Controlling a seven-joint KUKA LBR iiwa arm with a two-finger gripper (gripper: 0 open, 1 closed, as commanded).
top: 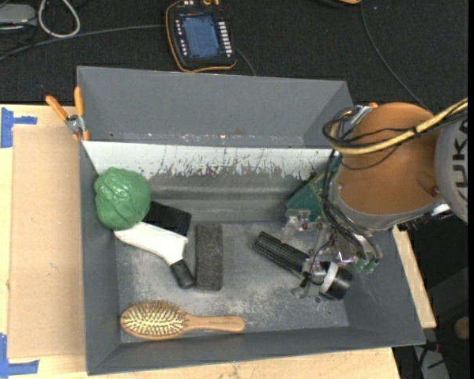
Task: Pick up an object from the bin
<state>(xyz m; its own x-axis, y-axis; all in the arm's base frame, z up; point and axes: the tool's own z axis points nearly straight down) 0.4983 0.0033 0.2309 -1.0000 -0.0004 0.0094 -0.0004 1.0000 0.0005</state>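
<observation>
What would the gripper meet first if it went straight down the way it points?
Probably the right end of the black bar-shaped thing lying right of the bin's middle; the gripper hangs over that end. Depth is unclear, so it might instead touch the bin floor just beside it.

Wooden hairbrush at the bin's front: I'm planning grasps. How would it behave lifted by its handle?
The hairbrush looks like wood, so probably stiff. Its wider bristled head would likely droop. Lying flat, it seems unlikely to roll.

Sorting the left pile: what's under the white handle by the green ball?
The black part poking out beside the white handle is the brush's own bristles; anything underneath is covered.
</observation>
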